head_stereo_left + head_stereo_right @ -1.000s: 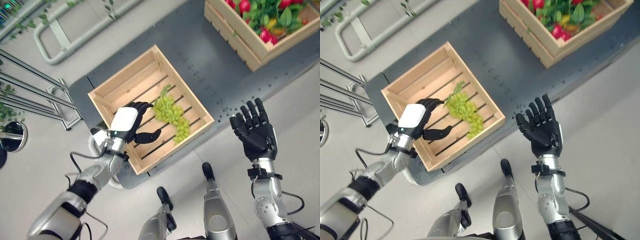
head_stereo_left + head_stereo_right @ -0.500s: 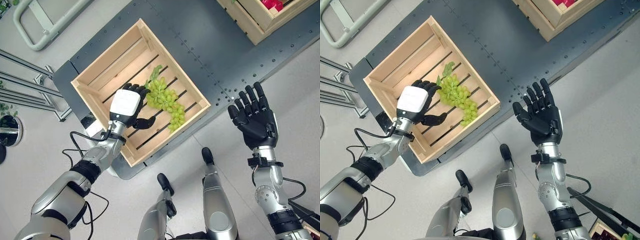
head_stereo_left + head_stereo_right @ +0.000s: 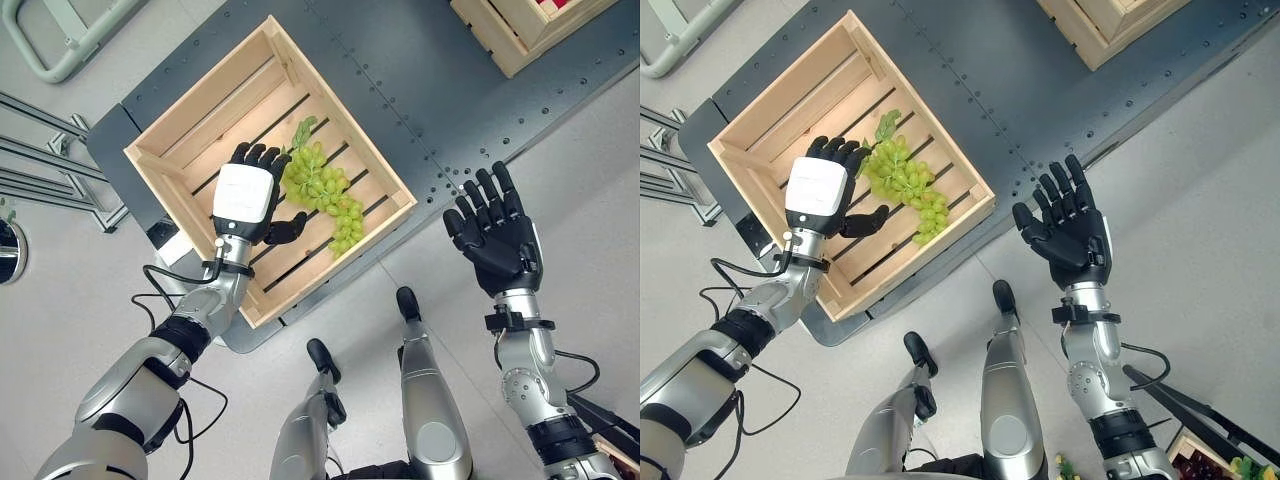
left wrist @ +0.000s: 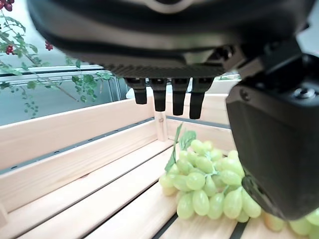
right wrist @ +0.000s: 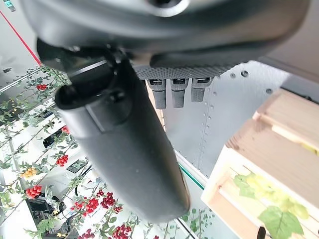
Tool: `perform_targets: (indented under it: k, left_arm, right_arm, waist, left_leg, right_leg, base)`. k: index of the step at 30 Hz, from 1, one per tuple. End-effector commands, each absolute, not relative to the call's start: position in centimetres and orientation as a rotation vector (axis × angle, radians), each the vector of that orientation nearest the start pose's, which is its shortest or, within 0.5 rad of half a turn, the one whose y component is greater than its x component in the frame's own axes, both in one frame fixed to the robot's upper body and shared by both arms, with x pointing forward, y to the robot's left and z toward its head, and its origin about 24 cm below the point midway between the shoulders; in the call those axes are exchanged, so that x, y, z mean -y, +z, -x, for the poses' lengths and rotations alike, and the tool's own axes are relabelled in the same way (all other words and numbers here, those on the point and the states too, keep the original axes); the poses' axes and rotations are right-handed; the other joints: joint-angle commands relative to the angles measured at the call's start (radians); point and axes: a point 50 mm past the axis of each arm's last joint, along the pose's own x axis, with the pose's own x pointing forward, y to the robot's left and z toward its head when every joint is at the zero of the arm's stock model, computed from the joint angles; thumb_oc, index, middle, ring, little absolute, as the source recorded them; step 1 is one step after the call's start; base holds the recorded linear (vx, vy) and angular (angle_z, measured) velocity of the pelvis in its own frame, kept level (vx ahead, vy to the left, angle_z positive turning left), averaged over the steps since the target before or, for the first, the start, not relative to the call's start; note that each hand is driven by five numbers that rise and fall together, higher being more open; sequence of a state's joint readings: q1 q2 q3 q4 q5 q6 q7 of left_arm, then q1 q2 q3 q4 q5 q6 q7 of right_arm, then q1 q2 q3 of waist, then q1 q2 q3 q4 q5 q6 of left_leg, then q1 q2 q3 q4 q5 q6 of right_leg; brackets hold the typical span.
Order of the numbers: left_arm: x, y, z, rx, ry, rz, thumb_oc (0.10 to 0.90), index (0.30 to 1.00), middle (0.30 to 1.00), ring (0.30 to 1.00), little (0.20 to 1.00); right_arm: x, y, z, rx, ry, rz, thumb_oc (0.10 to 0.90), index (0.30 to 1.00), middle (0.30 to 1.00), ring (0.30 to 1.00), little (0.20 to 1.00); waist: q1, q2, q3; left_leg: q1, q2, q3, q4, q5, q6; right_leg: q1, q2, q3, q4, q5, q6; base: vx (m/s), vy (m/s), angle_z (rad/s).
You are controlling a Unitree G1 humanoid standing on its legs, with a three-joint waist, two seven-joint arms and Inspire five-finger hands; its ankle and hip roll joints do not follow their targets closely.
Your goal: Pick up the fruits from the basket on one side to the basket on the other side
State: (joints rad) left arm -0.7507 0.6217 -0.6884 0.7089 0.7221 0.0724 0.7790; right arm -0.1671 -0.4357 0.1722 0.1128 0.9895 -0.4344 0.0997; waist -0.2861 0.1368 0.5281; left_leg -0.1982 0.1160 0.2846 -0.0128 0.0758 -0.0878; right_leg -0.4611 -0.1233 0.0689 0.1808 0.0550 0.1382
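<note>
Green grape bunch (image 3: 322, 195) on slatted wooden crate (image 3: 190, 116), left hand (image 3: 246, 196) beside.

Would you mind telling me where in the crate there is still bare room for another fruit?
The crate is bare along its far side, between the far wall and the left hand, and on the near slats below the grapes by the near rim. The middle is crowded: the hand hangs open over it beside the grapes. The right hand is open, off the table.
</note>
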Motion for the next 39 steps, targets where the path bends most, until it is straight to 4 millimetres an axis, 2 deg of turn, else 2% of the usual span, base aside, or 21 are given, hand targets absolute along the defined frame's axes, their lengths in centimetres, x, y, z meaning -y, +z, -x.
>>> perform_targets:
  k: [1,9,15,21,24,30,31,34,39]
  left_arm:
    - [-22.4,19.0,-37.3,0.692,0.558,-1.714,0.800,0.900,0.900,0.900,0.900]
    - [-21.7,19.8,-38.6,0.617,0.512,-1.844,0.800,0.900,0.900,0.900,0.900]
    - [-22.1,20.9,-39.1,0.576,0.563,-1.879,0.800,0.900,0.900,0.900,0.900]
    - [-21.0,21.9,-39.7,0.580,0.538,-1.921,0.800,0.900,0.900,0.900,0.900]
    - [-20.4,21.9,-40.0,0.564,0.499,-1.945,0.800,0.900,0.900,0.900,0.900]
    - [-18.9,20.6,-40.7,0.448,0.280,-2.047,0.800,0.900,0.900,0.900,0.900]
    - [-18.8,20.3,-41.0,0.354,0.232,-2.066,0.800,0.900,0.900,0.900,0.900]
    - [-18.6,19.6,-41.2,0.214,0.177,-2.107,0.800,0.900,0.900,0.900,0.900]
    - [-17.6,19.5,-41.5,0.133,0.100,-2.168,0.800,0.900,0.900,0.900,0.900]
  right_arm:
    - [19.4,14.5,-27.3,0.641,0.202,-0.577,0.800,0.900,0.900,0.900,0.900]
    - [18.5,14.5,-27.5,0.620,0.225,-0.601,0.800,0.900,0.900,0.900,0.900]
    - [18.4,14.4,-27.6,0.614,0.235,-0.606,0.800,0.900,0.900,0.900,0.900]
    - [18.0,14.4,-27.6,0.614,0.248,-0.616,0.800,0.900,0.900,0.900,0.900]
    - [17.8,14.5,-27.7,0.610,0.248,-0.614,0.800,0.900,0.900,0.900,0.900]
    - [17.7,14.8,-28.1,0.612,0.238,-0.603,0.800,0.900,0.900,0.900,0.900]
    - [17.6,14.9,-28.2,0.610,0.235,-0.599,0.800,0.900,0.900,0.900,0.900]
    - [17.5,15.2,-28.5,0.614,0.231,-0.598,0.800,0.900,0.900,0.900,0.900]
    - [17.3,15.4,-28.8,0.617,0.229,-0.602,0.800,0.900,0.900,0.900,0.900]
  waist:
    - [-0.016,-0.099,-0.015]
    - [-0.036,-0.119,-0.008]
    - [-0.051,-0.128,-0.008]
    - [-0.063,-0.136,-0.008]
    - [-0.066,-0.138,-0.008]
    - [-0.072,-0.137,-0.008]
    - [-0.075,-0.135,-0.008]
    - [-0.076,-0.134,-0.008]
    - [-0.076,-0.135,-0.008]
  left_leg:
    - [-0.098,0.023,-0.023,0.197,-0.065,-0.005]
    - [-0.131,0.036,-0.008,0.237,-0.073,-0.008]
    - [-0.164,0.048,0.003,0.271,-0.074,-0.011]
    - [-0.214,0.056,0.006,0.302,-0.064,-0.015]
    - [-0.231,0.059,0.006,0.314,-0.063,-0.017]
    - [-0.260,0.061,0.009,0.331,-0.060,-0.017]
    - [-0.266,0.061,0.008,0.335,-0.057,-0.018]
    - [-0.276,0.057,0.009,0.331,-0.058,-0.014]
    - [-0.289,0.054,0.010,0.328,-0.060,-0.012]
  right_leg:
    - [0.065,0.042,-0.062,0.010,-0.045,-0.066]
    - [0.045,0.047,-0.058,0.013,-0.036,-0.065]
    - [0.013,0.051,-0.050,0.028,-0.038,-0.067]
    - [-0.035,0.058,-0.045,0.045,-0.034,-0.070]
    - [-0.048,0.059,-0.044,0.049,-0.033,-0.070]
    - [-0.077,0.058,-0.043,0.061,-0.033,-0.071]
    - [-0.082,0.060,-0.040,0.062,-0.033,-0.071]
    - [-0.097,0.058,-0.038,0.064,-0.030,-0.069]
    - [-0.113,0.059,-0.038,0.065,-0.029,-0.069]
  base:
    - [0.00,0.000,0.00]
    - [0.01,-0.012,0.00]
    - [0.04,-0.010,-0.07]
    - [0.01,-0.007,-0.01]
    - [0.02,-0.008,-0.04]
    - [0.02,0.000,-0.03]
    - [0.00,0.000,0.00]
    - [0.00,0.000,0.00]
    - [0.00,0.000,0.00]
